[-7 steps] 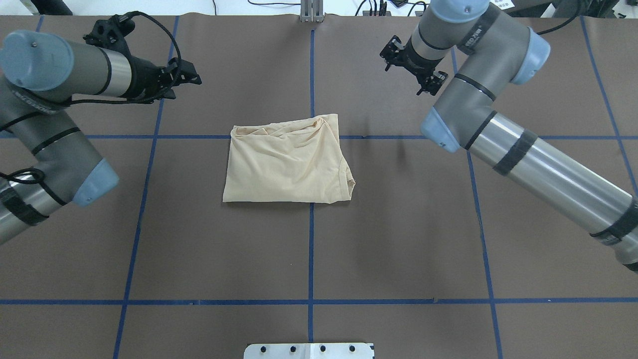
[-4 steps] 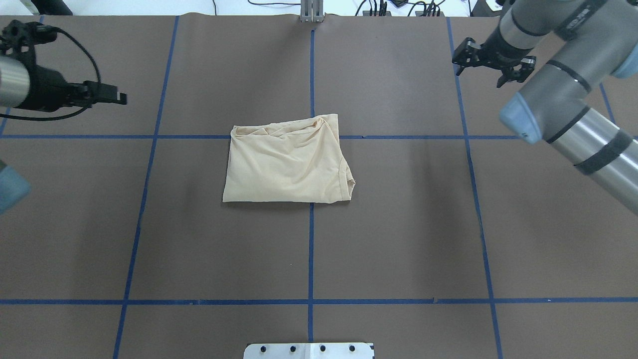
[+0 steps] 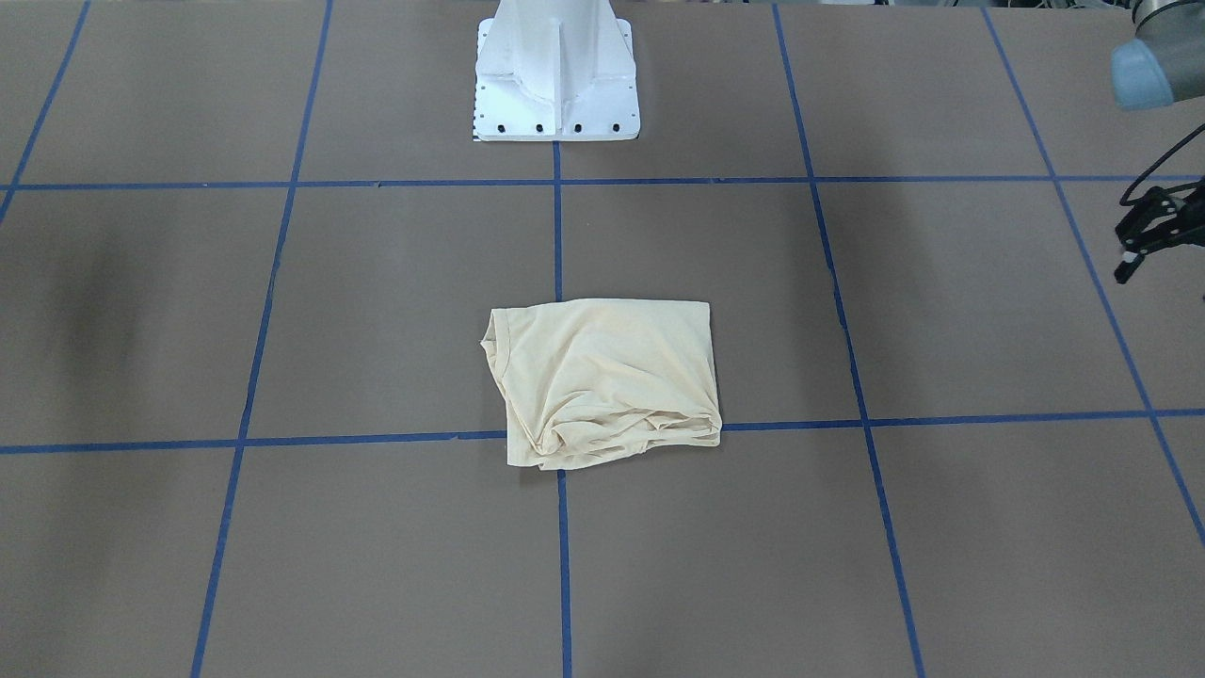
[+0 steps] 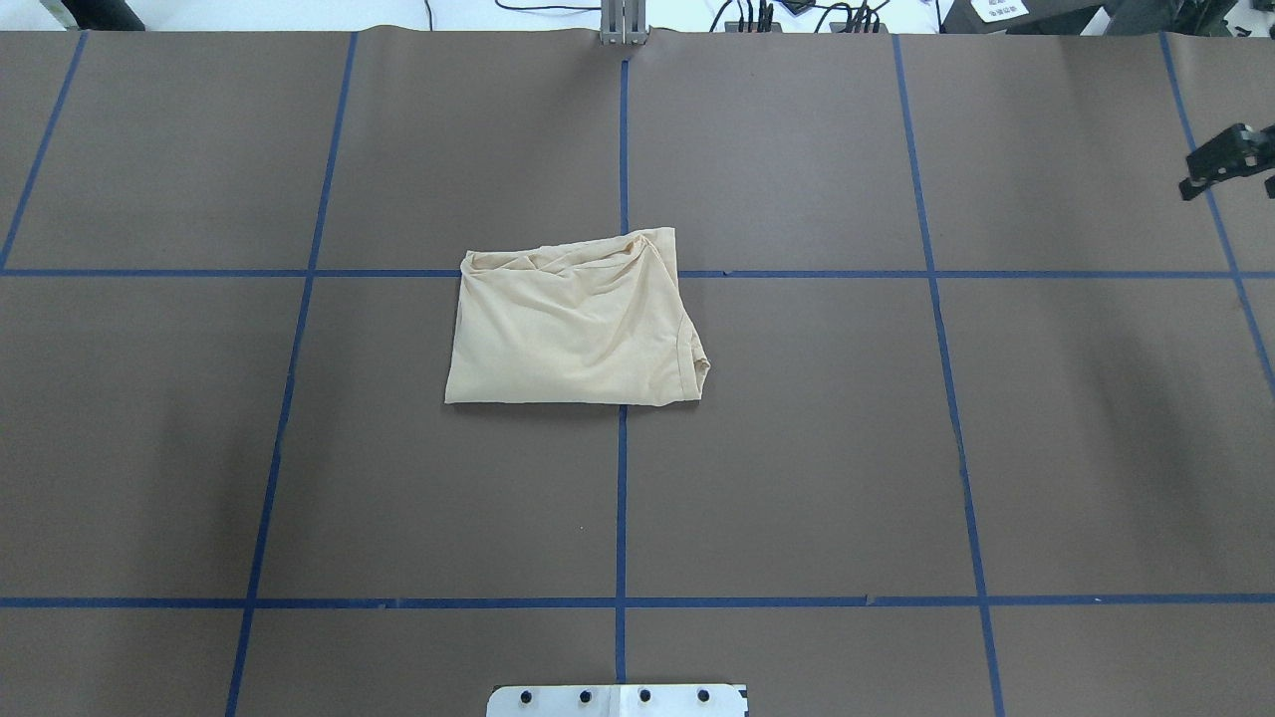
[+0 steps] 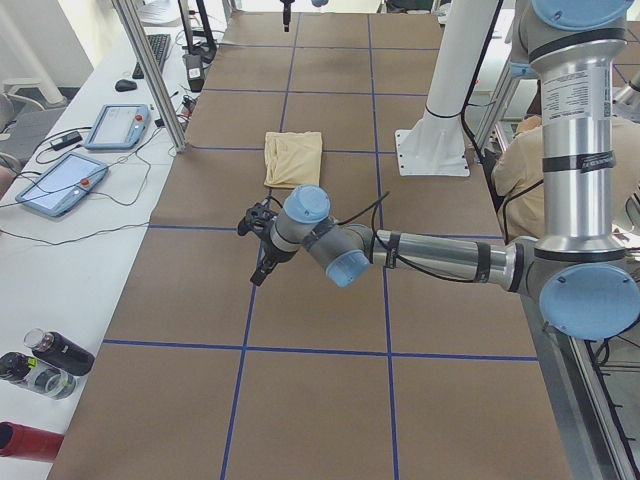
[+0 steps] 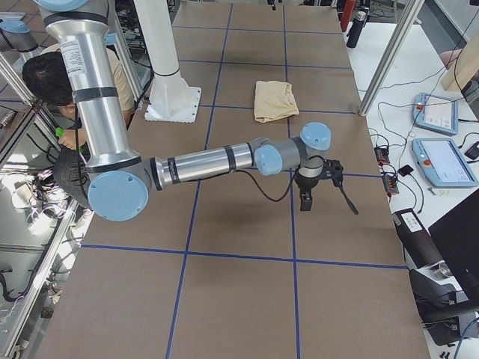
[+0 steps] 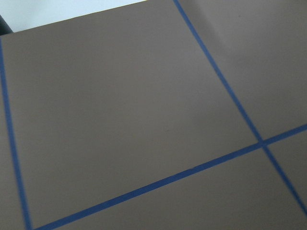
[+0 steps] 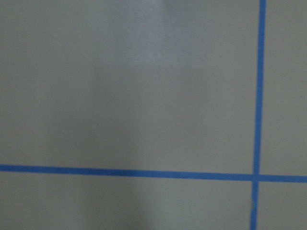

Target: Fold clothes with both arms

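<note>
Looking first at the shirt (image 4: 573, 324): folded into a compact, roughly square packet, lying flat on the bench (image 4: 797, 478) right at the crossing of two blue tape lines (image 4: 622, 498), in front of the white pedestal base (image 3: 555, 75). No print showing on the upper side. Some wrinkles gathered along the edge far from the base, and a rounded hem or neck edge at the near corner on the robot's right. Judging from this, close to finished with the folding, perhaps only smoothing to do.

Holding no cloth in either claw. Left claw (image 3: 1139, 235) seen only at the border of the front-facing view, well apart from the shirt; spread open. Right claw (image 4: 1230, 161) cut off by the border of the overhead view, also well apart; spread open too. Stretched outward over bare bench, left arm (image 5: 430, 255) toward one end and right arm (image 6: 202, 161) toward the other, probably to leave the cloth free and the cameras unblocked. Nothing but brown surface and tape in both wrist views, apart from a white surface beyond the bench edge in the left one.

Regarding containers: a few bottles (image 5: 62, 353) lying on the white side desk (image 5: 120, 180) in the left-end view, not on the bench; contents not possible to judge.
</note>
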Action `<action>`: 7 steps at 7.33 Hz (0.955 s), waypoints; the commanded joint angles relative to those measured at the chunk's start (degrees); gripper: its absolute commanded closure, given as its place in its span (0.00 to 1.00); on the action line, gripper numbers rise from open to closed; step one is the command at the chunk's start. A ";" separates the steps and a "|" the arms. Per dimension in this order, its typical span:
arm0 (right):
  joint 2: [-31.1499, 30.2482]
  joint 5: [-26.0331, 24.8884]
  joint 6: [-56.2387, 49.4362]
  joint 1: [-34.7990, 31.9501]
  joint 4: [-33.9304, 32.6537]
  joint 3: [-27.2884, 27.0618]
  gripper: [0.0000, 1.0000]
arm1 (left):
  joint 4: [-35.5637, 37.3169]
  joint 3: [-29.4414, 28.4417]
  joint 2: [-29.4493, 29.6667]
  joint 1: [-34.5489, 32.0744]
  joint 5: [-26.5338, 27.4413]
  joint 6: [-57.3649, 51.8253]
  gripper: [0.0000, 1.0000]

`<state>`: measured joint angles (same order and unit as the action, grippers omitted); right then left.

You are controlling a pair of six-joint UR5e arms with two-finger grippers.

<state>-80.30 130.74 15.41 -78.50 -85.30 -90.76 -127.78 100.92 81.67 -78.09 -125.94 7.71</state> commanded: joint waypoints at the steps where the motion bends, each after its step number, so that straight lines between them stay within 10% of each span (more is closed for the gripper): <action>1: -3.47 1.71 -17.72 -6.39 -7.19 -0.03 0.00 | 14.15 0.24 -1.60 -9.94 -5.50 -18.12 0.00; 7: -3.88 1.61 -20.59 -7.72 -18.24 -5.37 0.00 | 32.24 8.26 -1.68 -11.74 -7.30 -15.88 0.00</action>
<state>-82.33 131.98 -5.22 -85.97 -103.53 -94.86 -97.38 108.68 80.33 -89.80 -133.08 -9.13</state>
